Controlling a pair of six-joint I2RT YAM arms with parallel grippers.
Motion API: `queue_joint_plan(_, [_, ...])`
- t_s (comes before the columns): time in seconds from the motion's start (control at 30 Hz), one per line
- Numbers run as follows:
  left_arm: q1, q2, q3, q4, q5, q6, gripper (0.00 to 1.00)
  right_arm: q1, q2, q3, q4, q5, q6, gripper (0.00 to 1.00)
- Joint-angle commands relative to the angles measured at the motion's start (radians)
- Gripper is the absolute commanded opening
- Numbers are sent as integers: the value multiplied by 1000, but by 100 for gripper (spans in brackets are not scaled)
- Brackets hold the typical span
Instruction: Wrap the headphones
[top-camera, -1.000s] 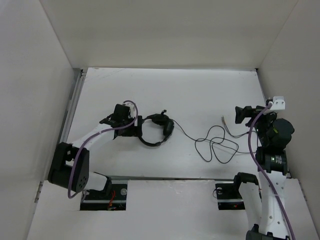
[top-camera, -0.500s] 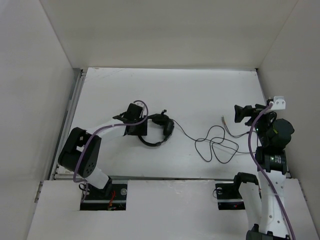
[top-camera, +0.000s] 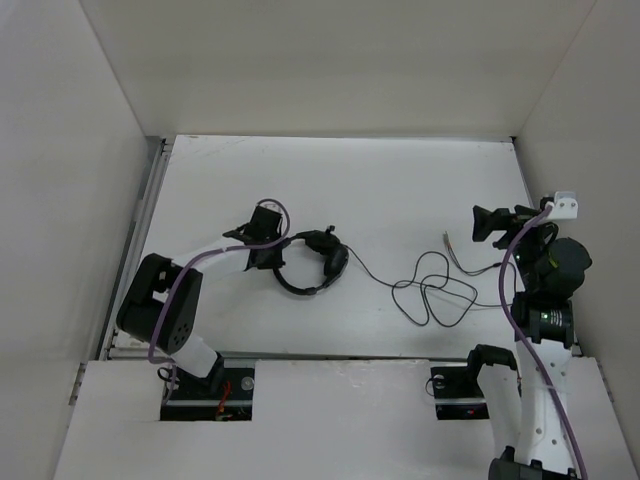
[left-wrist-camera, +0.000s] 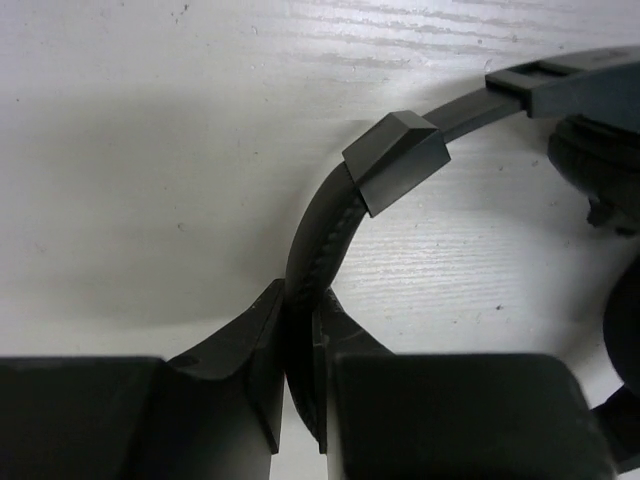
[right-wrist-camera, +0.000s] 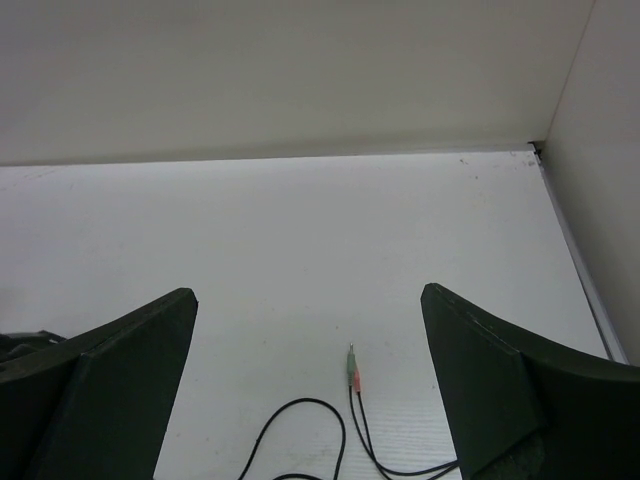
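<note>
Top cam: headphones lie flat, left gripper at their left side, loose cable trailing off to their right, right gripper well right of them. Left wrist cam: fingers pinched on the headband. Right wrist cam: fingers spread wide and empty, plug just ahead. Looks like the anchoring step. Next, I'd guess, the right one has to reach left for the cable once the headphones are lifted.

A robotics lab cell: white tabletop walled by plain white panels on three edges, left arm and right arm bolted at its near edge.
</note>
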Motion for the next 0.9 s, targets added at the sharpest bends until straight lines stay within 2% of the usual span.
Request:
queue_joint_plan(0.0, [7,47,3,-6,3,-16,5,-15,0,3,70,-15,26,100])
queue_joint_plan(0.1, [16,61,48,3,3,-13,0,-23,-4,3,66,-18,26,100])
queue_joint_plan(0.27, [28,71,178,-1,-7,28,0,-29,-13,-3,58,-18,15,100])
queue_joint_plan(0.43, [7,53,351,-29,-31,141,0,14,5,13,58,-42,-58,100])
queue_joint_plan(0.7, [22,50,731,-110,12,290,0,279,135,89,95,-95,-192,100])
queue_joint_plan(0.87, [51,47,926,-174,73,303,0,474,258,105,243,-99,-175,100])
